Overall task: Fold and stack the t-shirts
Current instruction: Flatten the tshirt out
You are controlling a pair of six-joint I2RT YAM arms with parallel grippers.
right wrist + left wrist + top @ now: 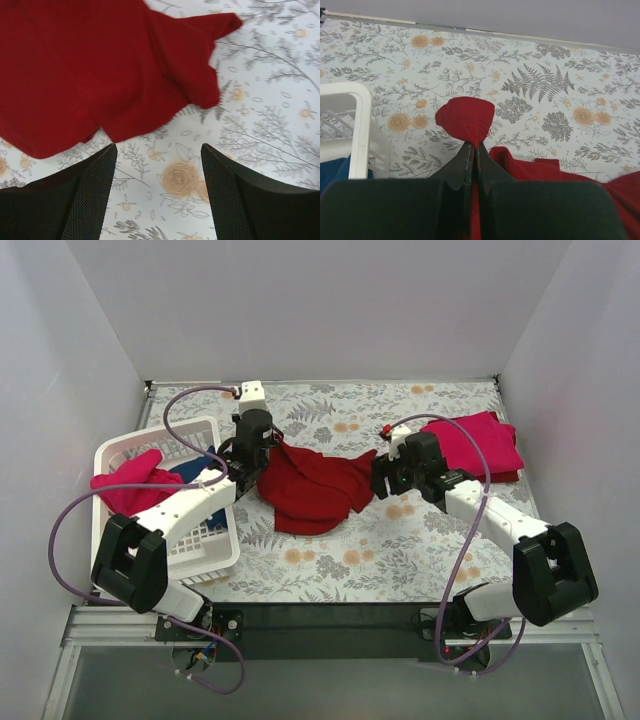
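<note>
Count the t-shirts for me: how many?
At least 5: dark red shirt mid-table; draped pink shirt on the basket rim; navy shirt inside it; folded pink and dark red shirts at far right, possibly hiding others beneath.

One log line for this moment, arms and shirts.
left gripper: shut on dark red t-shirt | right gripper: open, beside it | basket: pink t-shirt, navy t-shirt | folded pink and dark red t-shirts: far right

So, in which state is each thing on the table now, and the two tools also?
Dark red shirt: unfolded, crumpled on the table, one edge pinched.
Left tool: shut on that shirt.
Right tool: open, empty, beside that shirt.
Pink and dark red pile: folded, far right.
Basket: upright.
Pink shirt: unfolded, draped over the basket's rim.
Navy shirt: crumpled in the basket.
</note>
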